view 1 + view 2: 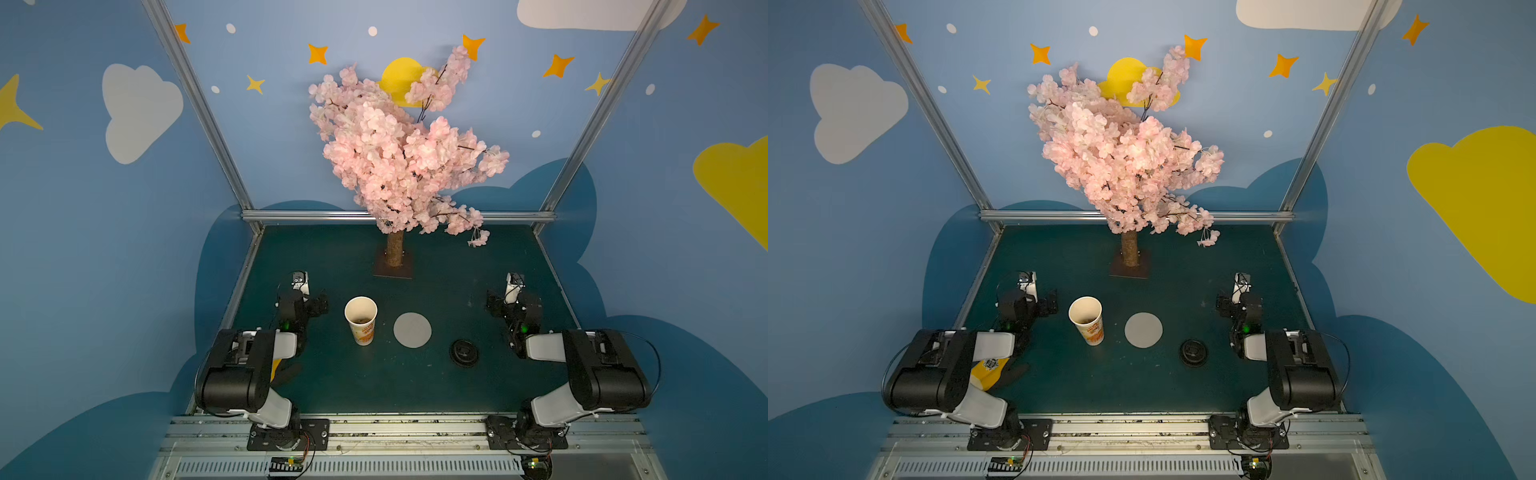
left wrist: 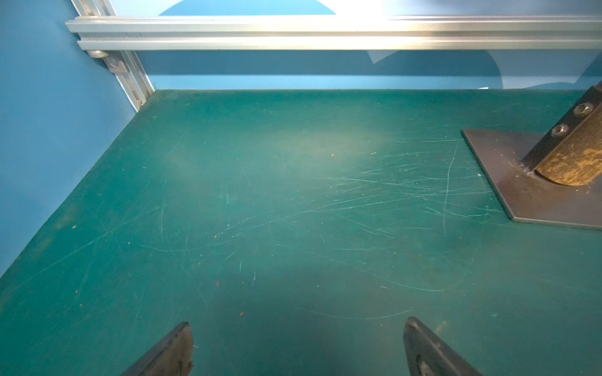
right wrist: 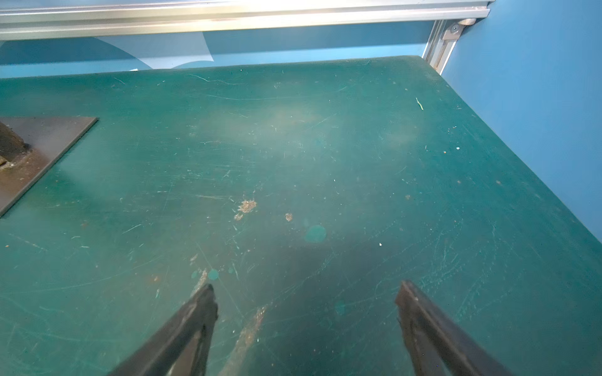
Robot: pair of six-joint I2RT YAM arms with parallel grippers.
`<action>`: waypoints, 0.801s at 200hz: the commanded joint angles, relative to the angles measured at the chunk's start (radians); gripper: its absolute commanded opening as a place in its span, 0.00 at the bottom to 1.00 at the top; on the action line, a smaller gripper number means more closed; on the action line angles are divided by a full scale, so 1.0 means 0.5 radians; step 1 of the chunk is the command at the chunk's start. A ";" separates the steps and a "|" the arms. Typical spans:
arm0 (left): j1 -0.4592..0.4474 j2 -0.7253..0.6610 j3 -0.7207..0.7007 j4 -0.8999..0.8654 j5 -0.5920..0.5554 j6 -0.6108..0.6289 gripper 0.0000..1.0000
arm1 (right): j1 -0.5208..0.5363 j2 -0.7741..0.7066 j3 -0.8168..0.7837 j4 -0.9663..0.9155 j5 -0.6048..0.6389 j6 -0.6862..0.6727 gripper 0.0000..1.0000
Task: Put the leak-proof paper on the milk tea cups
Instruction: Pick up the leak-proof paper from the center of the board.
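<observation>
Two claws stand wide: the left gripper (image 2: pixel 298 322) and the right gripper (image 3: pixel 306 285) hold nothing.
Both hang over the green table (image 1: pixel 374 382); between the arms the milk tea cup (image 1: pixel 360 320) stands upright; the leak-proof paper (image 1: pixel 412 330) lies flat near it, not touching; a black lid (image 1: pixel 464 352) lies beyond.

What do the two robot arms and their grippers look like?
Both the left arm and right arm have bulky black housings joined by white links, thin black cables and a small green light. The left gripper and right gripper have flat, dark, tapering fingers.
</observation>
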 commanded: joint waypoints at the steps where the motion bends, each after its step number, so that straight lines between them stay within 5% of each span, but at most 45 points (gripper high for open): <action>1: 0.009 -0.028 0.024 -0.031 0.094 0.044 1.00 | 0.011 -0.020 0.037 -0.011 0.018 -0.023 0.87; 160: 0.042 -0.023 0.032 -0.048 0.164 0.028 1.00 | -0.001 -0.023 0.035 -0.012 0.007 -0.016 0.87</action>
